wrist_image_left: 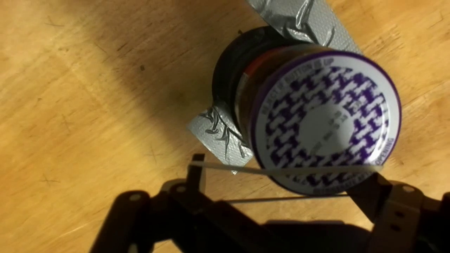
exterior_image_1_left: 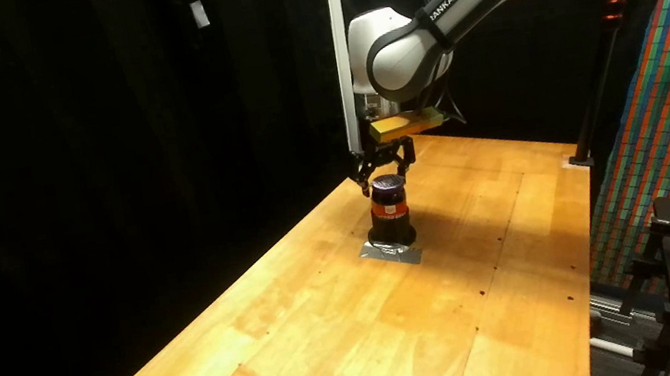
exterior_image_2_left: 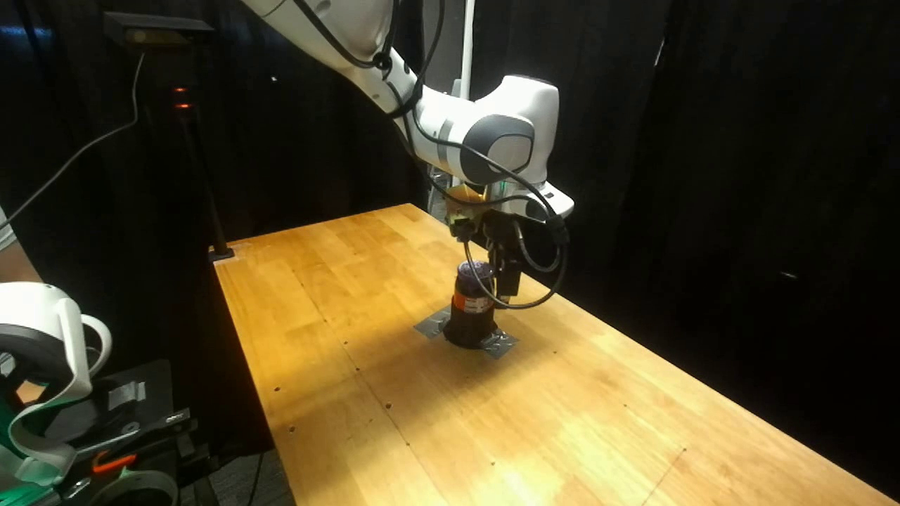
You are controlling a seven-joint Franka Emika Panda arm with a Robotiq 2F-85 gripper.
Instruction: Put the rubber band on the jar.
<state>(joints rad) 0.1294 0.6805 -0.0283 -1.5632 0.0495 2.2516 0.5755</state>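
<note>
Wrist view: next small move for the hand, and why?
I'd probably shift the hand toward the right of that view before any lowering. There the band is stretched between the spread fingers but crosses only the lower part of the lid, and the jar sits nearer the finger on the right. Centring should help the band go on evenly.

Exterior views leave the rubber band (wrist_image_left: 281, 172) indistinct.

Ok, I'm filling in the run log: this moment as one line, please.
gripper: jaws apart | rubber band: stretched across jaws | jar: upright, lid on | pending: band around jar
</note>
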